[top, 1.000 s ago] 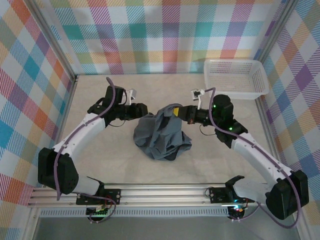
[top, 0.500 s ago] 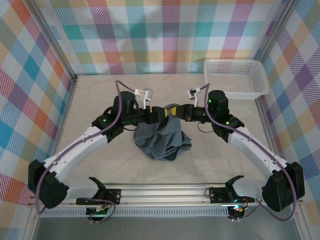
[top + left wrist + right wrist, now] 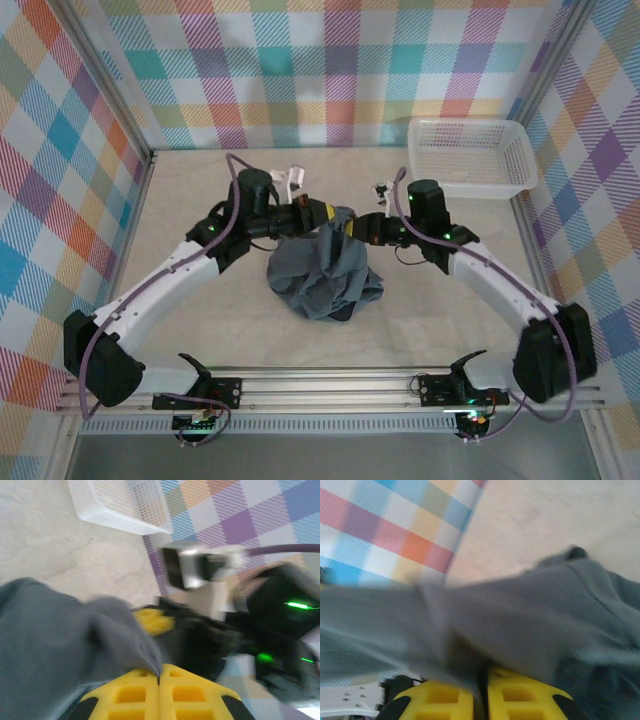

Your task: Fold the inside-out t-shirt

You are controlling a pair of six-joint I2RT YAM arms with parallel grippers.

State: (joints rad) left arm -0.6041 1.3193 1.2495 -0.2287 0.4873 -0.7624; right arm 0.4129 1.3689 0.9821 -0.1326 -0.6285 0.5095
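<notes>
Top external shows the inside-out t-shirt (image 3: 322,278) bunched on the table (image 3: 200,200), its raised edge clamped by the left gripper (image 3: 325,214) and right gripper (image 3: 352,228) (both wrist views are blurred, cloth covering each pinch).

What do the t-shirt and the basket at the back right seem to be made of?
The t-shirt looks like soft, matte grey cloth, possibly cotton: it drapes and creases loosely. The basket looks like rigid white plastic, probably smooth, judging by its moulded mesh walls.
</notes>
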